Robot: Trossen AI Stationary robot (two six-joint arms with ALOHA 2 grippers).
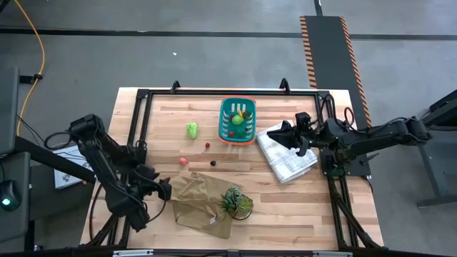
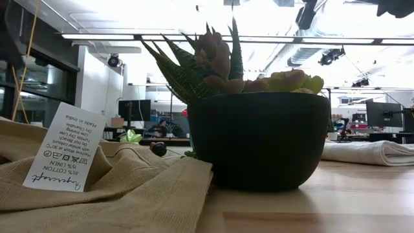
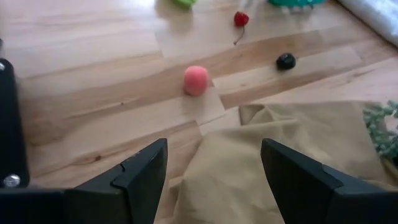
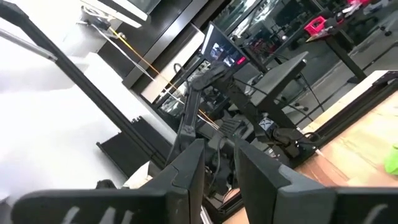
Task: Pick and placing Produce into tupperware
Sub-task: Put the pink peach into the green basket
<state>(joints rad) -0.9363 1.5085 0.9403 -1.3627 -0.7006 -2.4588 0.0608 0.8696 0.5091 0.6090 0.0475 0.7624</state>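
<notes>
Partly, top pieces (image 2: pixel 116 188) hiding any produce (image 2: pixel 130 136) beneath

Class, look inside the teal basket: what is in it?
The teal basket holds light green and yellow produce pieces with a red bit. Anything beneath them is covered.

1. Bare bench (image 1: pixel 168 114) at upper left of the high view gives open passage.
2. Tan cloth (image 1: pixel 200 200) and potted plant (image 1: pixel 235 201) block the lower centre.
3. White cloth (image 1: pixel 287 160) crowds the basket's (image 1: pixel 237 120) right side.
</notes>
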